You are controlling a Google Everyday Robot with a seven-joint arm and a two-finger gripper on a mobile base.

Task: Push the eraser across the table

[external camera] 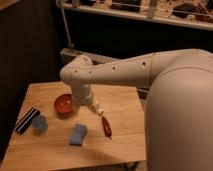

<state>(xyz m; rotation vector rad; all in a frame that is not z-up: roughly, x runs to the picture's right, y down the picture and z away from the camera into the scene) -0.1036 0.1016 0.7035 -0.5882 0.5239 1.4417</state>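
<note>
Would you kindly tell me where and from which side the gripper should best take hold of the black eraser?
Probably mid-length, across the narrow width of the eraser, from straight above: it lies flat and slantwise near the left edge of the table, with the blue cup close on its right. The gripper hangs mid-table beside the red bowl.
</note>
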